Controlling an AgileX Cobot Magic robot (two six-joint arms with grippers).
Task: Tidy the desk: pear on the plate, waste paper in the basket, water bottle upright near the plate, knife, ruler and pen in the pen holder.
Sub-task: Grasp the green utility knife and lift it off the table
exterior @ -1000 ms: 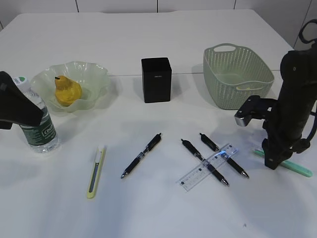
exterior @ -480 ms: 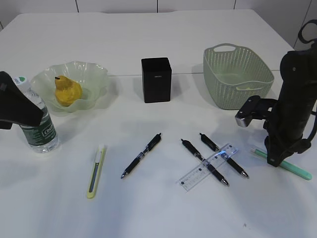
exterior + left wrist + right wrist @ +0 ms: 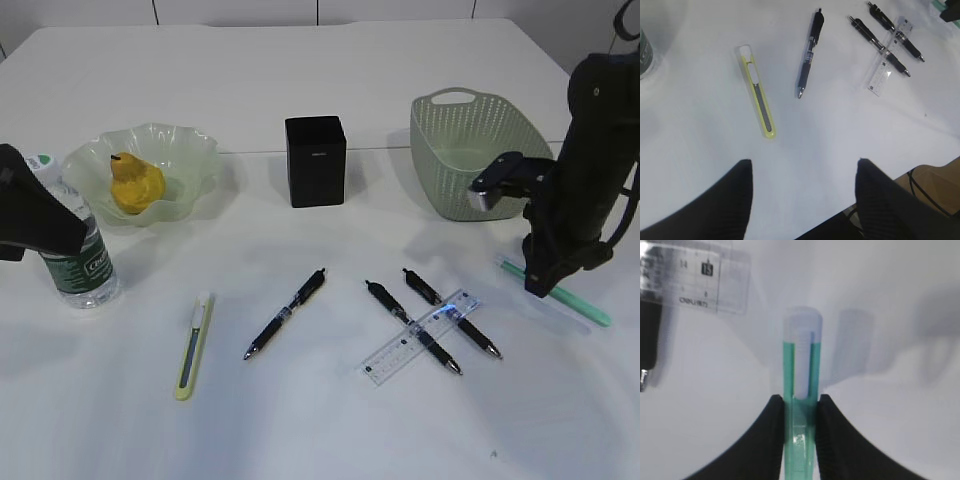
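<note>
Right claw (image 3: 800,412) clamped on green knife (image 3: 801,390), lifted off counter (image 3: 330,420), right of ruler (image 3: 420,338). Left claw (image 3: 802,192) spread wide, empty, high at far left. Pear (image 3: 136,183) on plate (image 3: 190,150). Bottle (image 3: 75,255) upright beside plate. Three pens loose; holder (image 3: 316,160) and basket (image 3: 478,150) behind.

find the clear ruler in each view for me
Exterior view: the clear ruler lies lower right of centre, across two black pens.
Left wrist view: upper right, across the same pens.
Right wrist view: only its end shows, top left.
Shared landmark: the black pen beneath it.
</note>
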